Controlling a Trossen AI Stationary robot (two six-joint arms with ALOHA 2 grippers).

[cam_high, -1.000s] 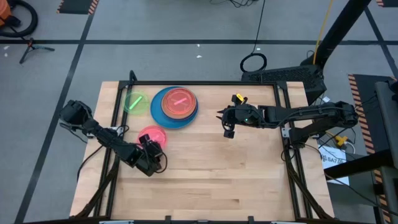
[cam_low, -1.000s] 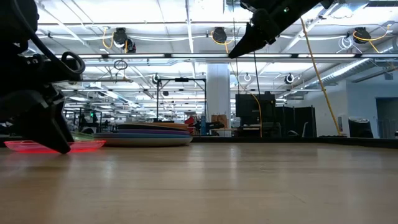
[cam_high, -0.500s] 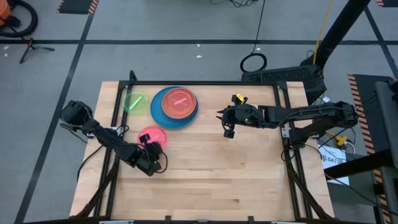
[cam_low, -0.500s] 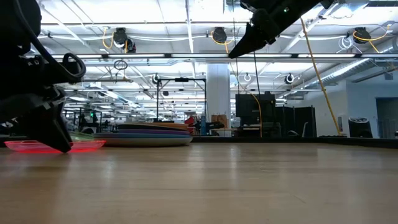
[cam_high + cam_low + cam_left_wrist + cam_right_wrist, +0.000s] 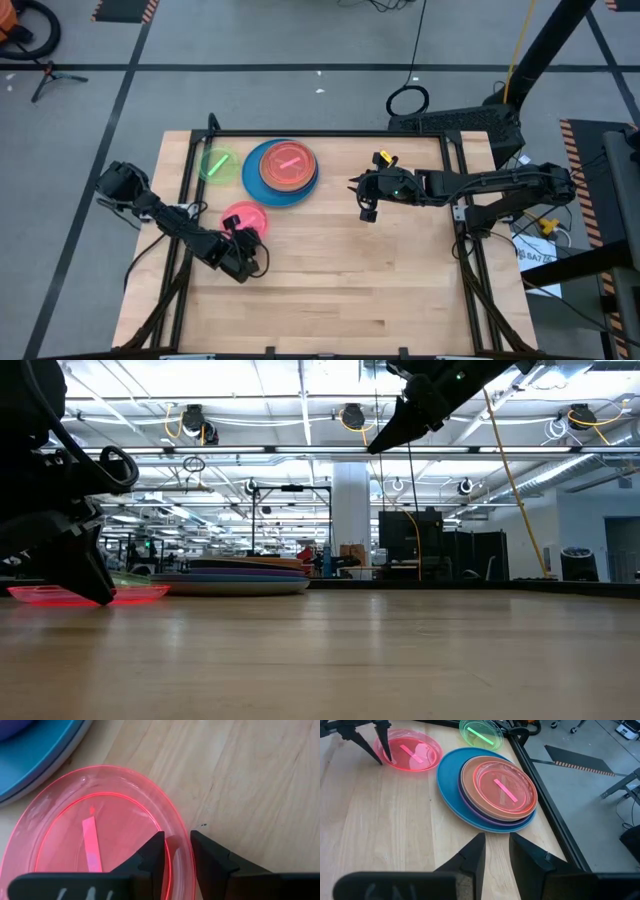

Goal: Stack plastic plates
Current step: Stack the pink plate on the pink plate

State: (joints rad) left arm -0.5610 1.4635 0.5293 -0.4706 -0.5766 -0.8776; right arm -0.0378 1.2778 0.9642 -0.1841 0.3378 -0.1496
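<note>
I see the left pincer (image 5: 177, 851) astride the rim of the loose pink plate (image 5: 90, 835) lying flat on the counter (image 5: 380, 290), just beside the blue-based stack (image 5: 282, 172). Right pincer (image 5: 496, 851) hovers clear, narrow gap, nothing held. Green plate (image 5: 218, 164) apart.

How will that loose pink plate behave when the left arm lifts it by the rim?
The pink plate looks thin and translucent, so it is probably light and may flex a little. The left gripper has its jaws astride one edge only, so the plate will likely droop or tilt. Its glossy surface suggests it could slip.
</note>
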